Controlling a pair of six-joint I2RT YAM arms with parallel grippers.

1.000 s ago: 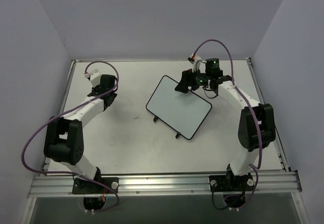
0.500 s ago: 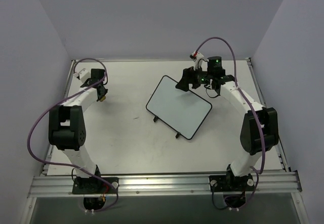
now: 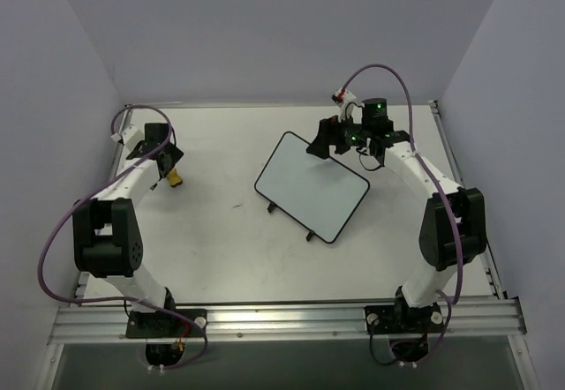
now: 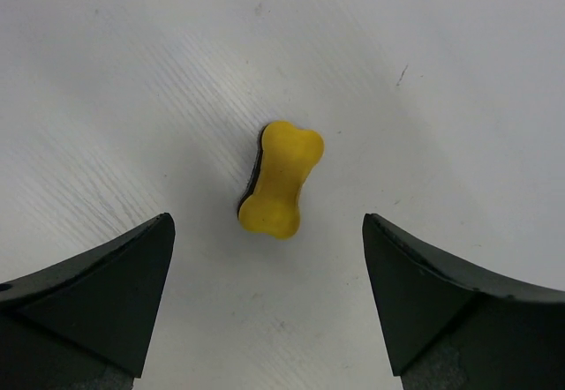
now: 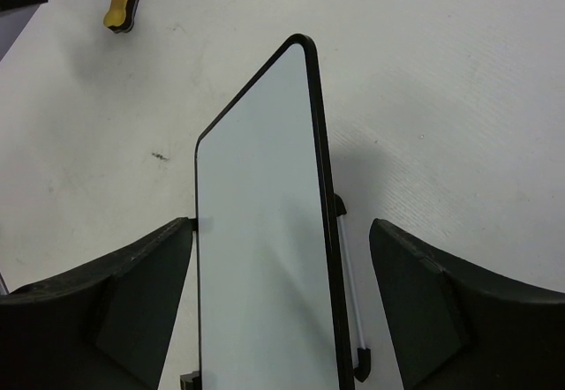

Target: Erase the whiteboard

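Note:
The whiteboard (image 3: 311,187) lies near the middle of the table, tilted on its small black feet. Its white face (image 5: 260,258) shows no writing. My right gripper (image 3: 330,146) is open at the board's far corner (image 5: 281,222). The left finger (image 5: 150,266) sits right at one rim and the right finger (image 5: 424,275) stands apart from the other. A yellow eraser (image 3: 176,179) lies flat on the table at the far left. My left gripper (image 3: 166,169) hangs over it, open (image 4: 267,221), both fingers well clear of the eraser (image 4: 281,178).
The eraser (image 5: 122,5) also shows in the right wrist view's top left corner. A small dark mark (image 3: 237,203) lies on the table between eraser and board. Walls close in on the table on the left, right and far sides.
My left arm swung out to the far left, its jaws opened, and the eraser it carried now lies on the table. The right gripper's jaws widened slightly at the board.

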